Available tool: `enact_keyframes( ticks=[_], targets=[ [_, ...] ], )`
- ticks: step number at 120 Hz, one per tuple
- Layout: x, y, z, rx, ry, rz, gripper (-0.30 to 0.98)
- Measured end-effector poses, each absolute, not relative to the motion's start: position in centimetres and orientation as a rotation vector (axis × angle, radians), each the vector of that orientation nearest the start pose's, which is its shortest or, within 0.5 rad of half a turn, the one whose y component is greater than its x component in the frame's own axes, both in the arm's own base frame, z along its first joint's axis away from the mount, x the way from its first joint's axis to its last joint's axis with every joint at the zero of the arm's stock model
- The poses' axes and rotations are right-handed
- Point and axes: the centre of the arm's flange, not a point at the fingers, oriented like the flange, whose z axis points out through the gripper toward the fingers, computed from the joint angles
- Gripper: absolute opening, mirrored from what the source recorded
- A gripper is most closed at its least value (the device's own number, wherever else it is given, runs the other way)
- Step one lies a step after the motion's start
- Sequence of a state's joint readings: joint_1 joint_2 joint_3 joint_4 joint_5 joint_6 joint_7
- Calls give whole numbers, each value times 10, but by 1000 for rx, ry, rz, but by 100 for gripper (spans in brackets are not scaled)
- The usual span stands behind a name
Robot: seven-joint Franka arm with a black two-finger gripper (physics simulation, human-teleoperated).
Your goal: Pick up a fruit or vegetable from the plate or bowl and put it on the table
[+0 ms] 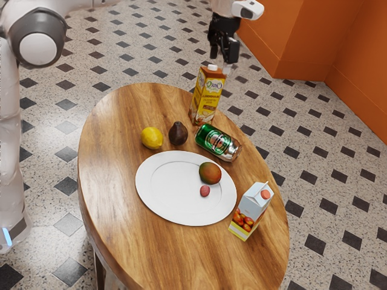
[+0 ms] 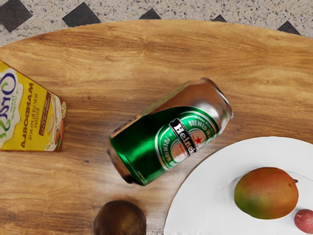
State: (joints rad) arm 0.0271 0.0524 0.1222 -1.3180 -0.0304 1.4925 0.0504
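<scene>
While the mango (image 1: 210, 173) and a red fruit (image 1: 205, 191) lie on the plate (image 1: 166, 193), the gripper (image 1: 222, 58) hangs above the table (image 1: 115, 151), fingers close together.

A: How's the light?
B: Bright and mostly even; the oval white plate (image 1: 160, 196) comes up very pale.
A: Any glare?
B: Some. The silver-and-green metal can (image 2: 171, 132) has a bright glint near its silver end, and the oval, brown wooden table (image 1: 112, 181) carries a pale sheen beside it in the wrist view.
A: Shadows?
B: Soft and faint, nothing hard-edged.
</scene>
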Motion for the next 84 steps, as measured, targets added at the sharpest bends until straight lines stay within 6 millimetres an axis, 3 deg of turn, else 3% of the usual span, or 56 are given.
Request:
enact_keyframes(
  ticks=[13, 28, 38, 45, 48, 58, 65, 71, 78, 84],
  targets=[
    [549, 101, 705, -3141, -195, -182, 69],
    [550, 89, 707, -3148, -141, -181, 69],
    [546, 74, 745, -3134, -90, -284, 69],
    [521, 60, 808, -3093, -58, -475, 69],
    [510, 53, 826, -3082, -51, -528, 69],
    [498, 33, 844, -3086, -87, -558, 69],
    [513, 19, 829, -3109, -193, -496, 69],
    [540, 13, 798, -3118, -344, -397, 69],
    [576, 32, 753, -3085, -597, -282, 69],
    [594, 52, 724, -3030, -804, -221, 69]
  ],
)
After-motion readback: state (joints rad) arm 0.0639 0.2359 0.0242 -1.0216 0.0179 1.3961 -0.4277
